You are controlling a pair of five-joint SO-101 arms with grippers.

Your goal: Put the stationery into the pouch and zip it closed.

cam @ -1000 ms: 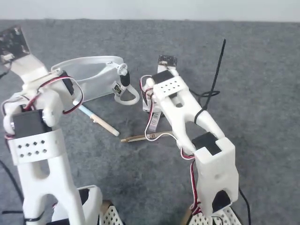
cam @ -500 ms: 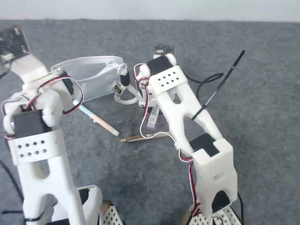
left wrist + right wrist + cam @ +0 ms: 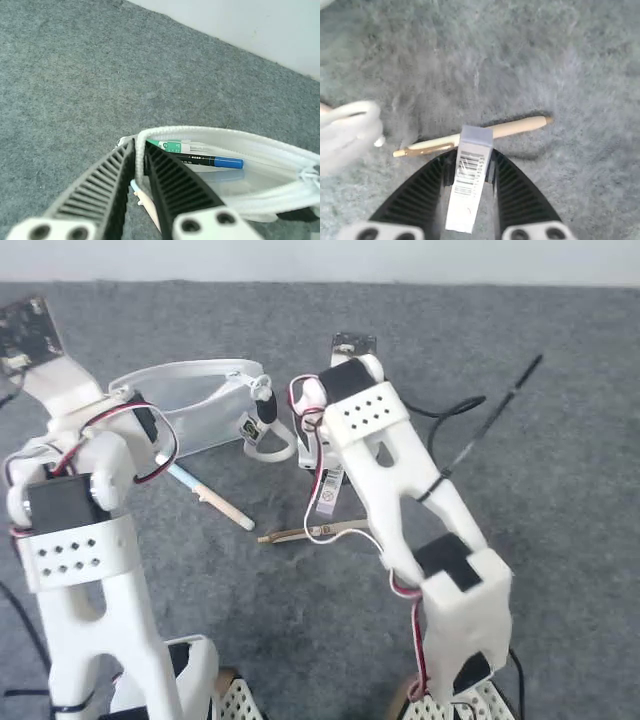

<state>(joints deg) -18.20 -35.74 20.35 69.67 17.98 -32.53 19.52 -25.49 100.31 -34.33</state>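
Observation:
The clear white-edged pouch (image 3: 205, 410) lies open on the grey carpet, with a blue-capped black pen (image 3: 210, 161) and a green-labelled item (image 3: 170, 145) inside. My left gripper (image 3: 140, 143) is shut on the pouch's zipper rim (image 3: 150, 134) at its end. My right gripper (image 3: 471, 154) is shut on a small white barcode-labelled stick (image 3: 466, 182), held just above the carpet in front of the pouch (image 3: 327, 490). A beige pen (image 3: 305, 533) lies under it on the carpet (image 3: 485, 132). A white-and-blue pen (image 3: 212, 496) lies near the left arm.
A white loop (image 3: 272, 450) hangs off the pouch's right end by a small black-and-white tag (image 3: 266, 410). A black cable (image 3: 495, 420) trails off the right arm. Grey carpet (image 3: 520, 350) spreads to the right and behind; a pale wall (image 3: 260, 30) borders it.
The right arm has lifted and turned a little toward the pouch with the barcode stick in its gripper, and its black cable has swung right. The left arm has not moved.

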